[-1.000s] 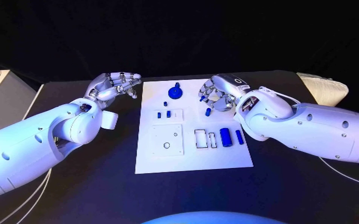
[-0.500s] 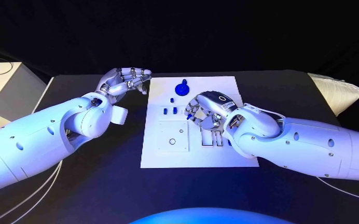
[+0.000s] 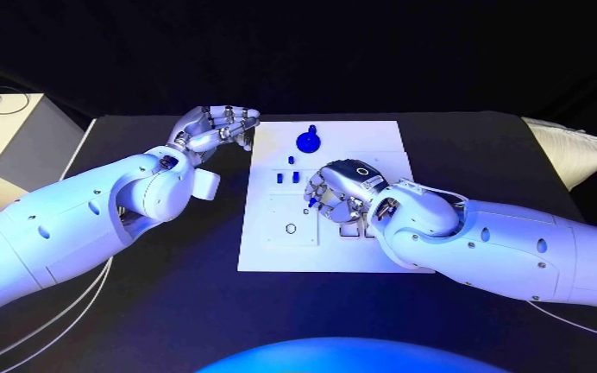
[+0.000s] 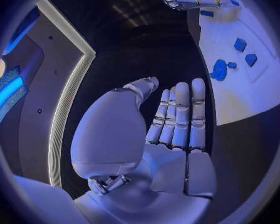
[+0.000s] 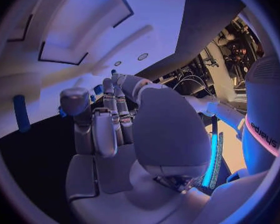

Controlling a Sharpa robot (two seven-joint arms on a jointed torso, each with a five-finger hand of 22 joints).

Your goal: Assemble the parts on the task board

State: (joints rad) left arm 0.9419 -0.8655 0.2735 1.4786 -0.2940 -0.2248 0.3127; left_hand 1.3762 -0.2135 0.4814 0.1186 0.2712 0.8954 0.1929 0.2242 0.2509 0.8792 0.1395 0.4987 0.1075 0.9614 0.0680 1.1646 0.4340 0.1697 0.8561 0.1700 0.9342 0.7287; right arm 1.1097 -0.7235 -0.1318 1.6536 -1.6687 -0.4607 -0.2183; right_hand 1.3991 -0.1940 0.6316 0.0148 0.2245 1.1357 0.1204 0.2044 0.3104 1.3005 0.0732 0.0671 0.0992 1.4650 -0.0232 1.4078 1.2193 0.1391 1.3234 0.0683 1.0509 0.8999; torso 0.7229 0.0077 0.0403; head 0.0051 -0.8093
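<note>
The right hand point(image 3: 334, 190) hovered over the board point(image 3: 373, 140), fingers curled, pinching a small blue peg, small, stiff, light parts point(image 3: 285, 178) just beside it, best pinched by their sides; the left hand point(image 3: 214, 129) hung open.

The head view looks steeply down from above the near edge of the black table point(image 3: 149, 304), taking in the whole white task board point(image 3: 380, 144) at middling range. The left wrist view sits close behind the left hand point(image 4: 171, 134), facing along its palm toward the board's far part point(image 4: 239, 99). The right wrist view rides close behind the right hand point(image 5: 124, 134), facing the board point(image 5: 84, 30). All three share the board
</note>
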